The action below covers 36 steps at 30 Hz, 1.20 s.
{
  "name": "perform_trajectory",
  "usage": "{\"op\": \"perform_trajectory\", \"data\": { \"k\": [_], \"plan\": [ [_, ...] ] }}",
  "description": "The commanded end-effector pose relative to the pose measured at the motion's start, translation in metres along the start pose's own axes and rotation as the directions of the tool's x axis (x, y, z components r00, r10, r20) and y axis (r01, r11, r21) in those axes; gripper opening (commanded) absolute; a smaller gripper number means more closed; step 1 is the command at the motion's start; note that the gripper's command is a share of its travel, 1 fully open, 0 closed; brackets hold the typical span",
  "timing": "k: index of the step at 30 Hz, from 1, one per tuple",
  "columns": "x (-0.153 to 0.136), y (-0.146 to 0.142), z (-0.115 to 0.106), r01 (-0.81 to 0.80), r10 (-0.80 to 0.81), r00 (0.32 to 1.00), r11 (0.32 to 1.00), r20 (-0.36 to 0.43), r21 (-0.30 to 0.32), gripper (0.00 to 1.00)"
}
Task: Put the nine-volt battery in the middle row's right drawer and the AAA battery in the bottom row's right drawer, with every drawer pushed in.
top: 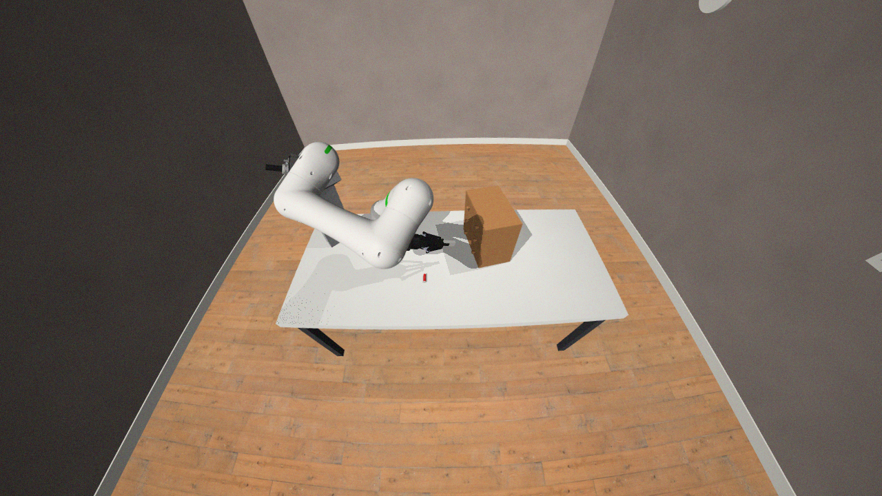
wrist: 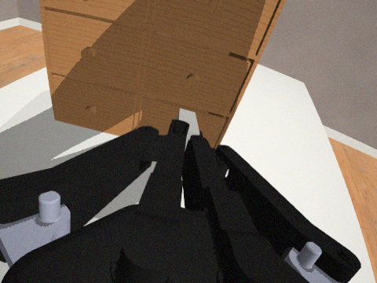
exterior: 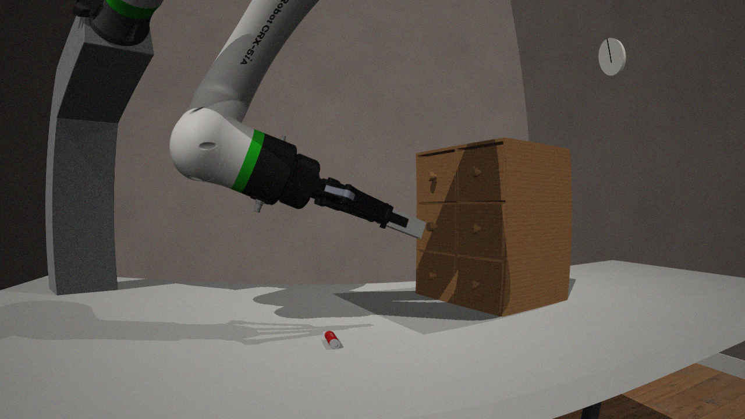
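The small brown chest (exterior: 489,224) stands on the white table, with two columns and three rows of drawers, all looking pushed in. It also shows in the top view (top: 491,224) and in the wrist view (wrist: 157,47). My gripper (exterior: 417,227) is shut and empty. Its tips are a short way out from the front of the chest, before the right column of drawers. The middle row's right drawer (exterior: 479,229) and the bottom row's right drawer (exterior: 476,284) are shut. A small red cylinder, which looks like the AAA battery (exterior: 332,338), lies on the table in front of the chest, apart from the gripper. I see no nine-volt battery.
The arm's grey pedestal (exterior: 83,171) stands at the table's back left. The arm's elbow (top: 382,240) hangs over the table left of the chest. The table's front edge is well away from the red battery (top: 424,277).
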State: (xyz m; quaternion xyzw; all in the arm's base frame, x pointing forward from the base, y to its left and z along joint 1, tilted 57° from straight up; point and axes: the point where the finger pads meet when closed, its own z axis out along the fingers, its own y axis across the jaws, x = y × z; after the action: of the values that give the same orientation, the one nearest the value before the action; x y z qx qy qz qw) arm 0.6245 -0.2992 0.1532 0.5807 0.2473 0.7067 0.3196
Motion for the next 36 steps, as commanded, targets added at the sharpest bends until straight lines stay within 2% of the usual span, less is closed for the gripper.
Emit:
{"op": "perform_trajectory", "data": {
  "k": [1,3,6,7,9,10,11,13,15,16,17,18,19,20,21,22,23,24,26,27,28,30,31,33,34,35,36],
  "plan": [
    [0.003,-0.013,0.005,-0.032,0.031,0.999,0.999,0.007,0.041,0.00],
    [0.008,-0.033,0.011,-0.077,0.075,0.997,0.992,0.021,0.103,0.00],
    [0.019,-0.079,0.020,-0.177,0.162,0.984,0.954,0.079,0.240,0.00],
    [0.019,-0.079,0.020,-0.177,0.162,0.984,0.954,0.079,0.240,0.00],
    [0.028,-0.120,0.021,-0.256,0.214,0.965,0.902,0.154,0.348,0.00],
    [0.028,-0.120,0.021,-0.256,0.214,0.965,0.902,0.154,0.348,0.00],
    [0.033,-0.141,0.018,-0.297,0.232,0.951,0.867,0.204,0.400,0.00],
    [0.033,-0.141,0.018,-0.297,0.232,0.951,0.867,0.204,0.400,0.00],
    [0.040,-0.183,0.006,-0.377,0.237,0.916,0.787,0.324,0.489,0.00],
    [0.040,-0.183,0.006,-0.377,0.237,0.916,0.787,0.324,0.489,0.00],
    [0.042,-0.202,-0.003,-0.414,0.223,0.893,0.746,0.391,0.522,0.00],
    [0.042,-0.202,-0.003,-0.414,0.223,0.893,0.746,0.391,0.522,0.00],
    [0.043,-0.219,-0.015,-0.448,0.196,0.867,0.710,0.458,0.544,0.00],
    [0.043,-0.219,-0.015,-0.449,0.196,0.866,0.709,0.459,0.544,0.00],
    [0.042,-0.232,-0.028,-0.477,0.160,0.837,0.681,0.523,0.555,0.00],
    [0.042,-0.232,-0.028,-0.480,0.158,0.835,0.678,0.527,0.556,0.00],
    [0.040,-0.242,-0.043,-0.502,0.116,0.803,0.661,0.585,0.558,0.00],
    [0.040,-0.242,-0.043,-0.505,0.112,0.799,0.658,0.591,0.559,0.00],
    [0.032,-0.247,-0.072,-0.520,0.035,0.740,0.663,0.672,0.538,0.00],
    [0.032,-0.247,-0.072,-0.532,0.014,0.719,0.654,0.695,0.538,0.00],
    [0.027,-0.243,-0.085,-0.526,-0.015,0.694,0.672,0.720,0.521,0.00],
    [0.027,-0.243,-0.085,-0.526,-0.015,0.694,0.672,0.720,0.521,0.00],
    [0.022,-0.234,-0.097,-0.528,-0.083,0.618,0.692,0.782,0.491,0.00],
    [0.014,-0.206,-0.116,-0.491,-0.108,0.576,0.747,0.810,0.449,0.00],
    [0.014,-0.206,-0.116,-0.489,-0.125,0.550,0.754,0.826,0.440,0.00],
    [0.012,-0.187,-0.122,-0.465,-0.131,0.530,0.781,0.838,0.416,0.00],
    [0.012,-0.187,-0.122,-0.458,-0.146,0.503,0.791,0.852,0.406,0.00]
  ]
}}
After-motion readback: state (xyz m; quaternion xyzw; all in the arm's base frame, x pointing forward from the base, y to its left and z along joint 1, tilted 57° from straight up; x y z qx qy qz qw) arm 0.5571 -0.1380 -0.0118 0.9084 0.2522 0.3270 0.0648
